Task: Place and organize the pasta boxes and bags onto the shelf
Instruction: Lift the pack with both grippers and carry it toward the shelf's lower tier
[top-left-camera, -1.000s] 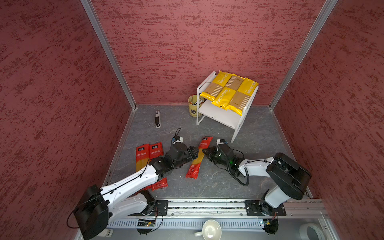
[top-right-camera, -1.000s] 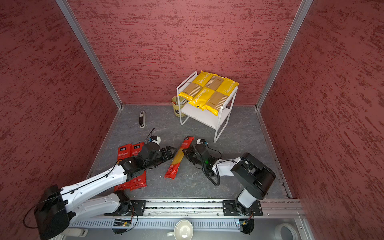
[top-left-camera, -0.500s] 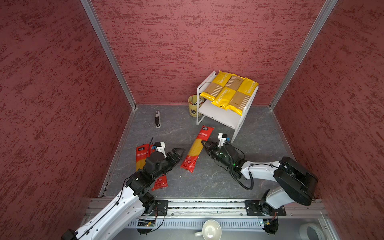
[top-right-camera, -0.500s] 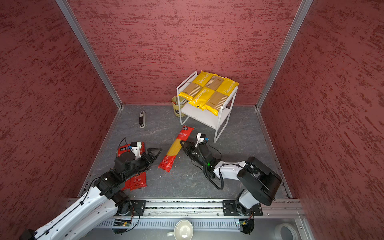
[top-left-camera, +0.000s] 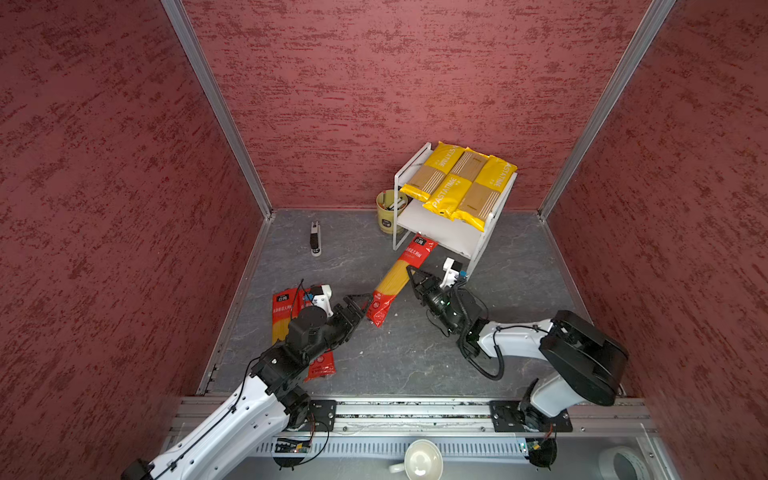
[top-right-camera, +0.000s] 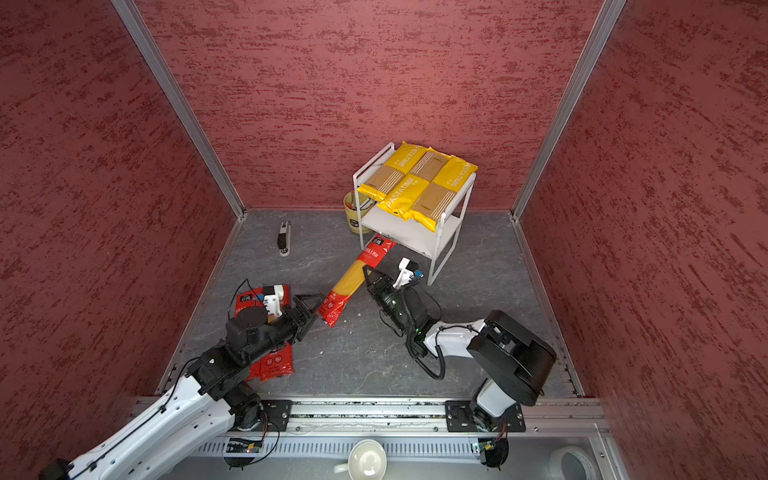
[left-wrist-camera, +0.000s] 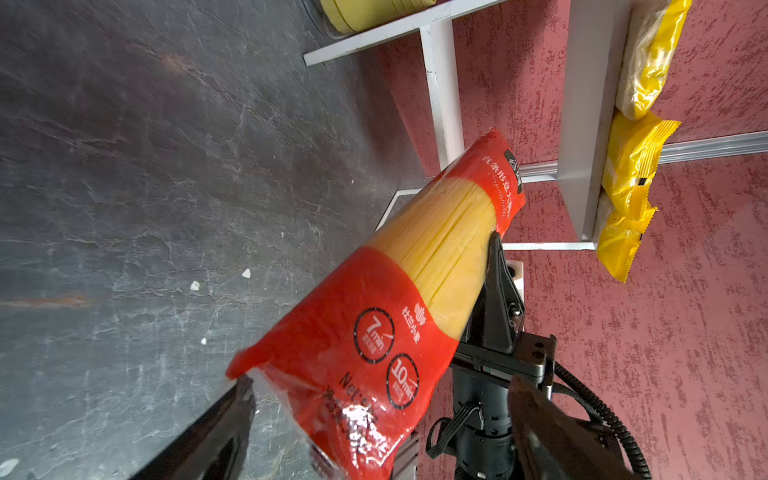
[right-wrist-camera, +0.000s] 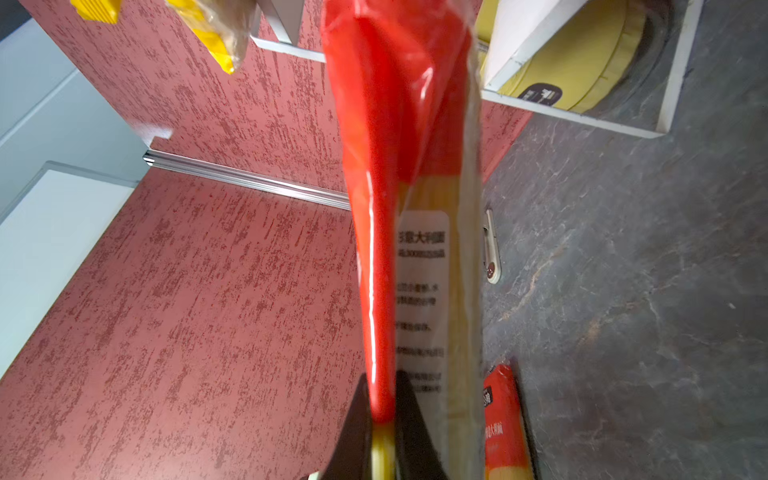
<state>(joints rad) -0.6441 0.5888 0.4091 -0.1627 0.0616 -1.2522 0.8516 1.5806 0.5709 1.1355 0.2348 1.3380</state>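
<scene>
Three yellow spaghetti packs (top-left-camera: 459, 183) with tan panels and white lettering lie flat, side by side and touching, across the top board of the small white shelf (top-left-camera: 451, 239), their near ends overhanging its front edge. A red-ended pack (top-left-camera: 397, 274), clear in the middle with yellow noodles showing, hangs slanted above the grey counter (top-left-camera: 374, 365), pinched between the fingers of the right gripper (top-left-camera: 412, 275). Its upper red end points at the shelf's lower board. Two more red-ended packs (top-left-camera: 281, 309) lie flat together on the counter, well apart from the shelf.
</scene>
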